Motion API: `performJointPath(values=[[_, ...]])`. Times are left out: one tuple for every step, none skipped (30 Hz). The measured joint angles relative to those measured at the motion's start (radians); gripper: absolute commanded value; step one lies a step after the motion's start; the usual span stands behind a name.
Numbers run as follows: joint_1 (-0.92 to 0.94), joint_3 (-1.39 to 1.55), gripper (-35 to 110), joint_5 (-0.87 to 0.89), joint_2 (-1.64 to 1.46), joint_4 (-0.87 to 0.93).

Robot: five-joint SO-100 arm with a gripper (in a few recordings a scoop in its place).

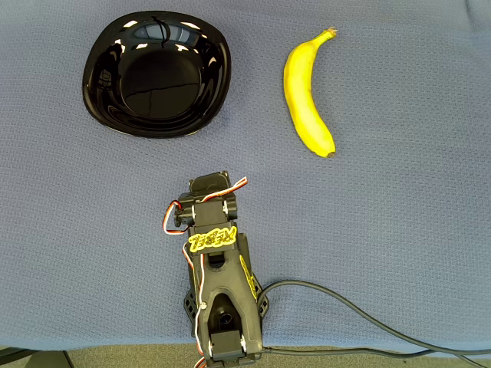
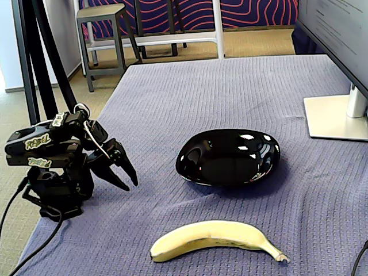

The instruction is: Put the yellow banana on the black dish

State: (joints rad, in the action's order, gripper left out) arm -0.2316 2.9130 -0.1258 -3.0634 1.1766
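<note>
Step in hand, by my read: the very start, nothing reached for yet. My arm is folded low at its base, lower centre of the overhead view, far left of the fixed view. My gripper (image 2: 127, 174) shows best in the fixed view: two dark fingers angled down toward the cloth, tips a little apart, nothing between them. So slightly parted and empty. In the overhead view the fingers are tucked under the wrist, so I can't read them there.

The yellow banana (image 1: 305, 96) lies flat on the blue-grey tablecloth (image 1: 406, 230), upper right of centre in the overhead view, stem toward the top edge, dark tip pointing down. In the fixed view it sits at bottom centre (image 2: 215, 238), stem end at right. It touches nothing and sits well apart from me.

The black dish (image 1: 156, 75) is at upper left of the overhead view, centre of the fixed view (image 2: 229, 156). The well holds only reflections. Dish and banana are near each other but not touching.

Next move, as I judge it: unfold, swing toward the banana, open wider, come down across its middle with fingers crosswise to its length. The curve means an off-centre grab could let it swivel.

Count: one banana, one dish, one arm. One monitor foot (image 2: 336, 118) at the right edge of the fixed view, one stool (image 2: 103, 14) behind the table.
</note>
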Motion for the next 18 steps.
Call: performJointPath(values=[[0.000,0.000,0,0.000,0.000,0.000],[0.005,-0.006,0,0.000,0.014,-0.014],[0.029,-0.031,0,-0.006,0.052,-0.054],[0.044,-0.051,0,0.000,0.109,-0.107],[0.038,-0.063,0,0.000,0.161,-0.153],[0.037,-0.071,0,-0.005,0.209,-0.183],[0.051,-0.075,0,-0.006,0.230,-0.199],[0.058,-0.075,0,0.000,0.244,-0.213],[0.051,-0.077,0,0.000,0.252,-0.222],[0.044,-0.078,0,-0.005,0.259,-0.229],[0.052,-0.078,0,-0.006,0.264,-0.233],[0.061,-0.078,0,0.000,0.268,-0.235],[0.060,-0.078,1,0.000,0.270,-0.235],[0.055,-0.080,3,0.000,0.273,-0.238],[0.051,-0.084,4,0.000,0.278,-0.238],[0.051,-0.095,4,0.000,0.284,-0.238],[0.051,-0.109,4,0.002,0.293,-0.238],[0.051,-0.127,3,0.006,0.305,-0.238]])
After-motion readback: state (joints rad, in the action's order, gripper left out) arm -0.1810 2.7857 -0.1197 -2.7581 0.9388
